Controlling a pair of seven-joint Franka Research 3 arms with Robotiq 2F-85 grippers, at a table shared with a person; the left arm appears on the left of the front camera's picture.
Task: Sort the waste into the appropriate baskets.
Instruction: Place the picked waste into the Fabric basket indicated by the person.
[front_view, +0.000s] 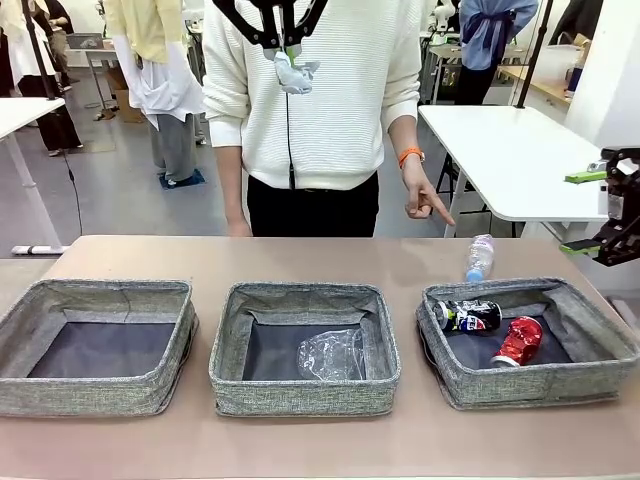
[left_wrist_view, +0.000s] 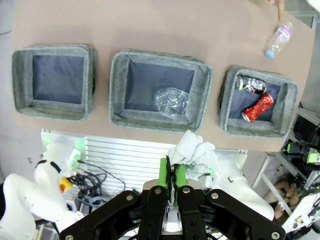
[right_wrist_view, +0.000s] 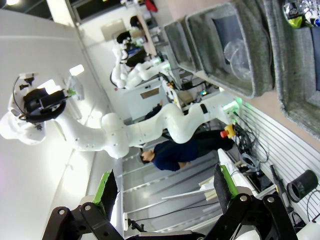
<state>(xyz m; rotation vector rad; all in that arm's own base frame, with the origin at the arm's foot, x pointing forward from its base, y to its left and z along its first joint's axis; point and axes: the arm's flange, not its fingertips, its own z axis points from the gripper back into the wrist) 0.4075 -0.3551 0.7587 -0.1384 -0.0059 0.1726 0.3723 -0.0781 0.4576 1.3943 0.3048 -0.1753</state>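
High above the middle of the table, my left gripper (front_view: 287, 45) is shut on the white paper wad (front_view: 293, 72); its wrist view shows the wad (left_wrist_view: 192, 150) pinched between the green pads. The clear plastic cup (front_view: 332, 355) lies in the middle basket (front_view: 300, 292). The dark can (front_view: 468, 316) and the red can (front_view: 518, 341) lie in the right basket (front_view: 520, 385). The left basket (front_view: 100, 290) holds nothing. The small bottle (front_view: 480, 257) lies on the table behind the right basket. My right gripper (front_view: 592, 212) hangs open at the far right, off the table's edge.
A person in a white sweater stands at the far side, one hand (front_view: 425, 200) pointing a finger down toward the bottle. Bare brown table runs behind and in front of the baskets. A white table (front_view: 510, 150) stands at the back right.
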